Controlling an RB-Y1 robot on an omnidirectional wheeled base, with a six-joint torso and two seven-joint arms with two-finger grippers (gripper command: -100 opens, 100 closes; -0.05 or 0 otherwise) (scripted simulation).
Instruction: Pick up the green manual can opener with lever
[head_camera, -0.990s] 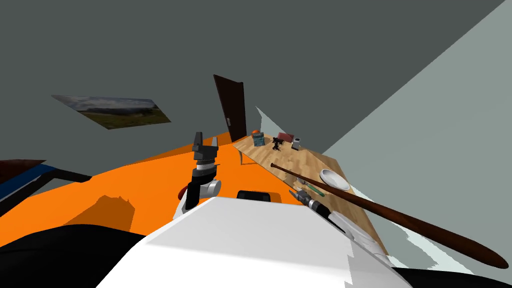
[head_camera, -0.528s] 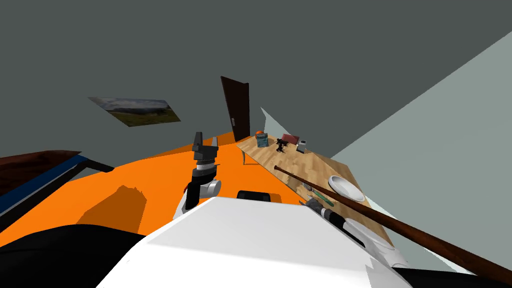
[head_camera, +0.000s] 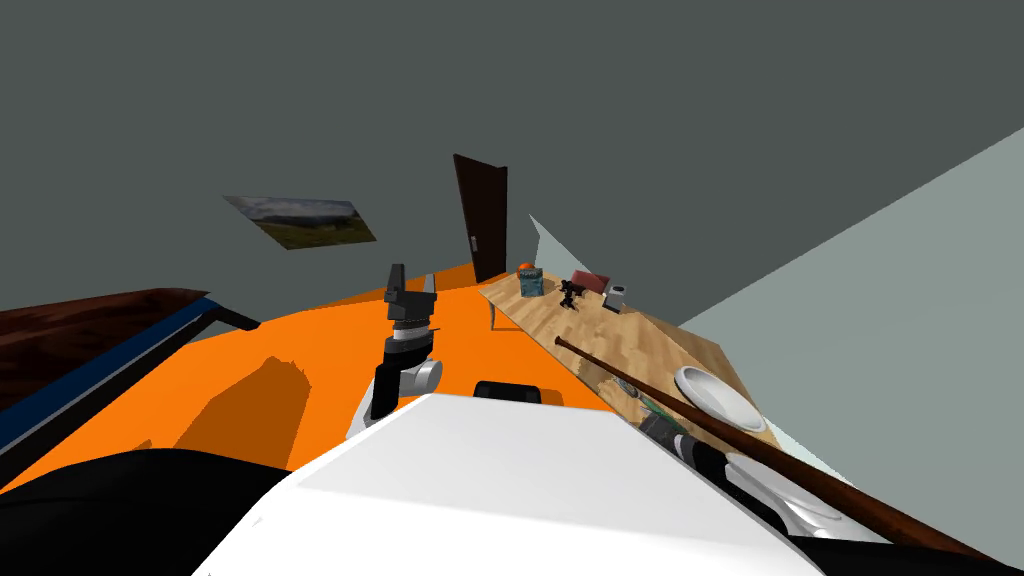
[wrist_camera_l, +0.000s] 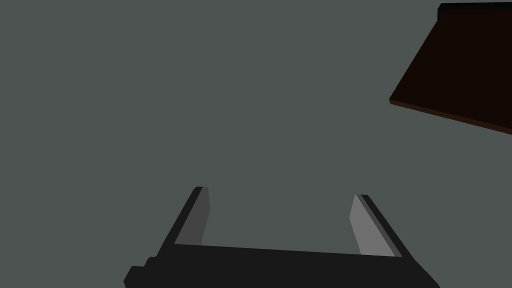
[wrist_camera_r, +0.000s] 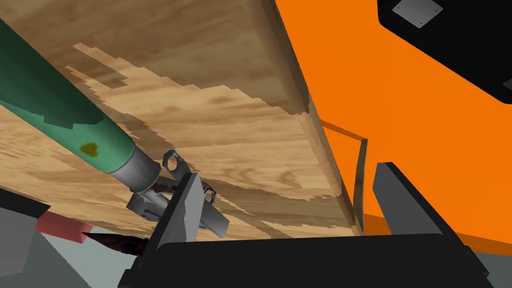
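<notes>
The right pincer (wrist_camera_r: 289, 172) hangs low at the near edge of the wooden table (wrist_camera_r: 225, 100), its 2 fingers spread wide with nothing between them but the end of the can opener's metal head, the table's edge and the orange floor (wrist_camera_r: 425, 125) beyond. The can opener (wrist_camera_r: 60, 100) lies flat on the tabletop, mostly outside that gap. Its grey metal head passes behind 1 finger (wrist_camera_r: 185, 210) and shows on both sides of it, possibly touching it, though I cannot tell. From that head its thick green handle runs up and away from the pincer across the wood.

So the opener's long axis slants off from the finger at an angle. It runs neither straight along the pincer's reach nor square across the line between the 2 fingers. In the head view the opener shows as a short green streak close by the right forearm, near a long brown stick (head_camera: 700, 405) and a white plate (head_camera: 715, 395).

The left pincer (wrist_camera_l: 280, 192) is raised over the floor, well apart from the table, its fingers also spread and holding nothing. The right arm is plainly the nearer one.

As I judge it, the grasp is not yet lined up. The pincer would need to slide sideways, past the finger that is in front of the metal head, and turn a little at the wrist. That would put the handle or its grey collar between the fingers, crosswise to them.
</notes>
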